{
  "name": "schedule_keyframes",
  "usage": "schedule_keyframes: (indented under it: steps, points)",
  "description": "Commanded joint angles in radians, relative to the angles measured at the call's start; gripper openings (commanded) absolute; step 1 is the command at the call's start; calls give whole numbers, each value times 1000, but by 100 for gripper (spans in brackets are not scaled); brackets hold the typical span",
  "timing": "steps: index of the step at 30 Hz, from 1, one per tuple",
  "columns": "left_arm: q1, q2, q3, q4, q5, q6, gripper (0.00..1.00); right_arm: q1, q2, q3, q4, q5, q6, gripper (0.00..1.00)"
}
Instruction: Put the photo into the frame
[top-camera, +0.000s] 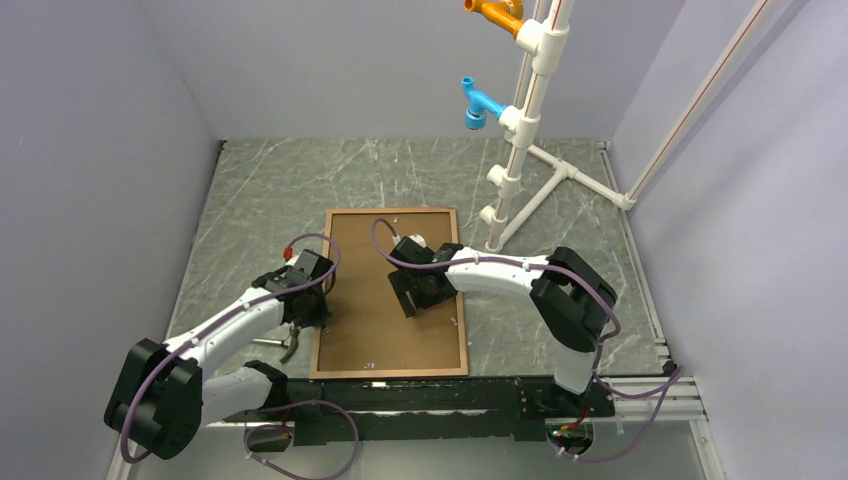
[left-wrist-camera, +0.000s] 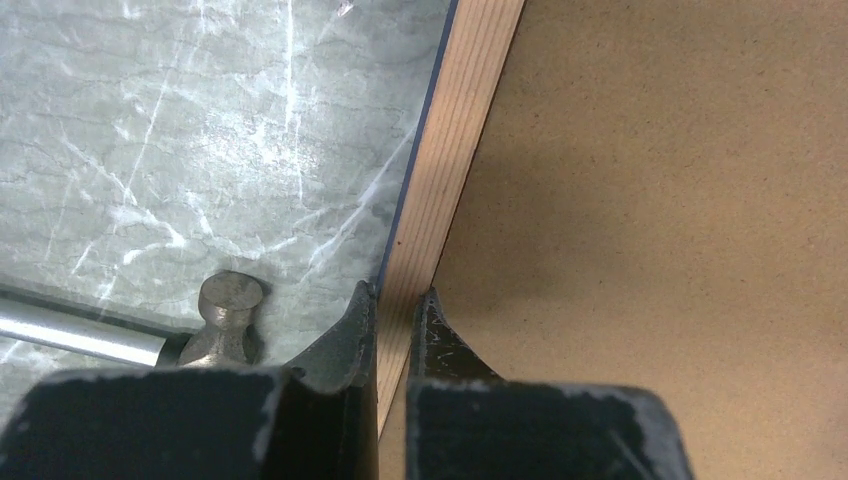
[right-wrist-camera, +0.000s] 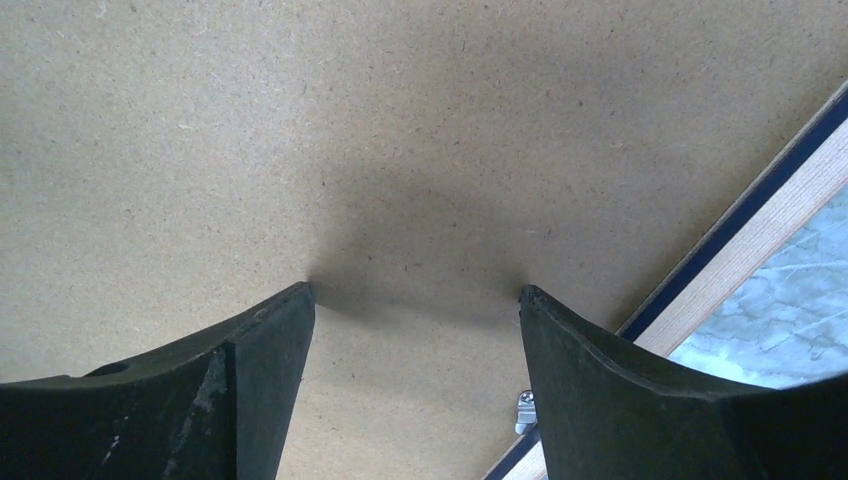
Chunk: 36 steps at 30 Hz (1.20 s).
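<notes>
Left gripper shut just above grained wooden frame rail beside marble table, right gripper spread wide, tips on matte backing board

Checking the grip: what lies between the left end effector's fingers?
Nothing visible; a light wooden rail of the frame lies beneath the left end effector; the left wrist view shows it.

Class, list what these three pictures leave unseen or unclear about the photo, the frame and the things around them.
1. Photo: in no view; the backing board fills the frame, covering whatever lies beneath.
2. Metal tool: left wrist view, cut off by the left hand and the picture's edge; unidentifiable.
3. Clip: right wrist view, half behind a finger of the right hand.
</notes>
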Motion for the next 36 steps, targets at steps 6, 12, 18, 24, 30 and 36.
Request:
schedule_keyframes:
  steps: [6, 12, 18, 24, 30, 36]
  points:
    - [-10, -65, 5, -26, 75, -80, 39, -48, -174, -117, 57, -127, 46, 89]
    - [-9, -121, 17, -58, 77, -82, 58, -76, -349, -188, 14, -73, 61, 97]
    - [-9, -113, 8, -62, 73, -84, 60, -104, -377, -261, -63, 47, 55, 98]
    - [-10, -147, -24, -55, 77, -91, 61, -121, -341, -339, -22, 51, 45, 92]
    - [-9, -132, -18, -60, 71, -85, 61, -121, -286, -357, 44, 17, 36, 82]
    - [-9, -121, -15, -53, 74, -81, 61, -122, -242, -369, 69, 32, 23, 63]
